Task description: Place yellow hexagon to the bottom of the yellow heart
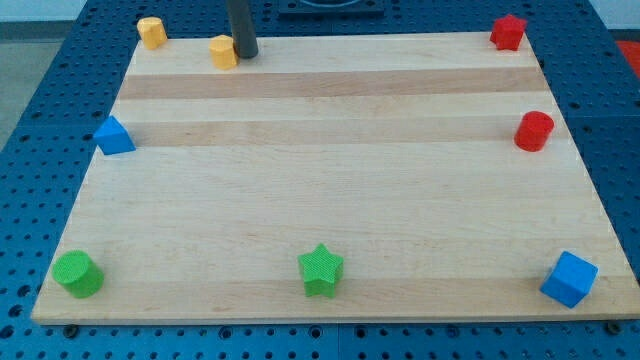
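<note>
The yellow hexagon (223,51) sits at the view's top edge of the surface (330,190), at about eleven o'clock from the board's middle, with my tip (245,55) touching or just beside it at its three o'clock side. The yellow heart (151,31) lies near, at roughly ten o'clock from the hexagon, in the top left corner. I judge the push is in hand but the goal is not yet met: the hexagon is to the heart's right, not below it. The next move calls for pushing it toward nine o'clock and slightly toward six. There are no fingers on this rod, so nothing is clenched or released. Both yellow blocks crowd the top edge, so any nudge toward twelve o'clock risks sliding one off. Below the heart there is open room down to the blue triangle (114,136) at the left edge. The other blocks, such as the green star (321,270), are well apart.
</note>
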